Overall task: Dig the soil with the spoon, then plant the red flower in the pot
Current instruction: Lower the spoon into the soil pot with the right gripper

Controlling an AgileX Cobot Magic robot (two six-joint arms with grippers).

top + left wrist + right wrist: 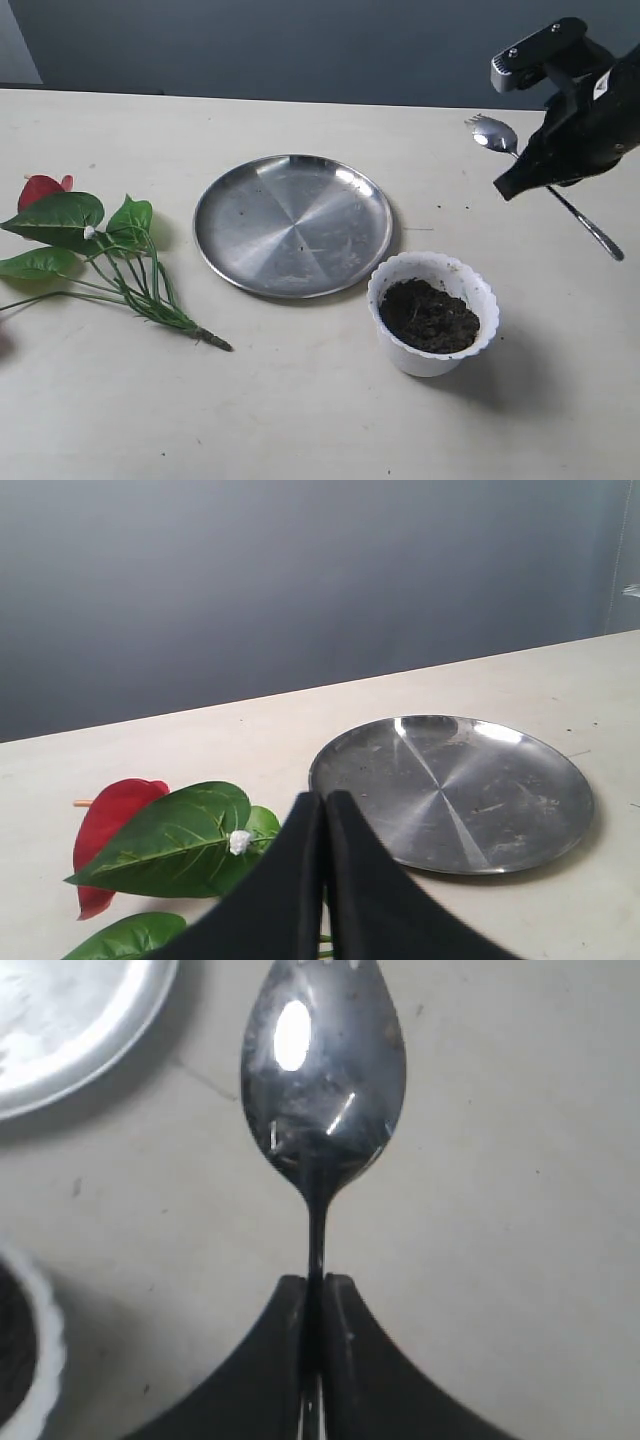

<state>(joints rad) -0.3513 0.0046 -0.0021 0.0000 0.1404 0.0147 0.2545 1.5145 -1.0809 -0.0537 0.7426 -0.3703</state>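
The silver spoon (pixel 495 133) is at the far right of the table, bowl pointing away, and its thin handle runs through my right gripper (pixel 504 187). In the right wrist view that gripper (pixel 315 1282) is shut on the spoon (pixel 322 1070) handle just behind the bowl. The white scalloped pot (pixel 402 270) stands in front of the plate, holding dark soil (pixel 430 316). The red flower (pixel 42 187) lies on its side at the far left, leaves over the bloom. My left gripper (pixel 325 798) is shut and empty, held well above the table and pointing level.
A large round steel plate (pixel 292 225) lies in the table's middle, between flower and pot. It also shows ahead of the left gripper as the plate (pixel 450 792). The flower's stems (pixel 160 300) stretch toward the front. A grey wall backs the table.
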